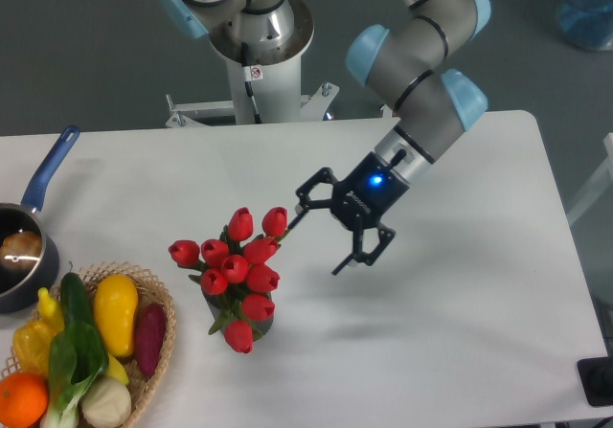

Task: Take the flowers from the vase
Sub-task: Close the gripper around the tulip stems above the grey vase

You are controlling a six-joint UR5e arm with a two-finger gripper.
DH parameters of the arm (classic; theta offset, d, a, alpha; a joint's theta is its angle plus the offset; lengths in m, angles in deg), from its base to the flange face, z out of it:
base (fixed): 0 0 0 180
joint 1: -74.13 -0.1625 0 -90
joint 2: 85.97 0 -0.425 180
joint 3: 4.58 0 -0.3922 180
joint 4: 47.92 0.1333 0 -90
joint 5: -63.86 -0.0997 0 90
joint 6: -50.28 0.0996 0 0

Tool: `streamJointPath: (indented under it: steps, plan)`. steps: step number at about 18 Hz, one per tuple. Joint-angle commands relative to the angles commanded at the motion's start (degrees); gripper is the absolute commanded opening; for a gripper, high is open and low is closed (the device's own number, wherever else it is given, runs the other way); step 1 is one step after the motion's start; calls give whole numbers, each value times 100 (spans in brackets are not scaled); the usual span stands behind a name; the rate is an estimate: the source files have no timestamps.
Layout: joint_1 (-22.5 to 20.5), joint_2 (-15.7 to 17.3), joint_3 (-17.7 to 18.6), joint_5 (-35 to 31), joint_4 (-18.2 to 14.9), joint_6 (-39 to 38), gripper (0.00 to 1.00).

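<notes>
The flowers [236, 266], a bunch of red tulip buds with green leaves, stand in the vase [261, 326], of which only a dark sliver shows under the blooms. My gripper [318, 242] hangs just right of the bunch, above the table. Its black fingers are spread open and hold nothing. One fingertip [293, 223] sits close to the uppermost right bud; whether it touches I cannot tell.
A wicker basket [159, 304] with yellow, green, purple and orange produce sits at the front left corner. A dark saucepan [29, 246] with a blue handle stands at the left edge. The robot base [257, 55] rises behind the table.
</notes>
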Motion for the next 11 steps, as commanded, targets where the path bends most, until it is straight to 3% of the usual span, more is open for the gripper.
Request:
streamJointPath:
  steps: [2,11]
  plan:
    - [123,9,0,351,26,0,99]
    - [414,-17,-70,423,149,26,54]
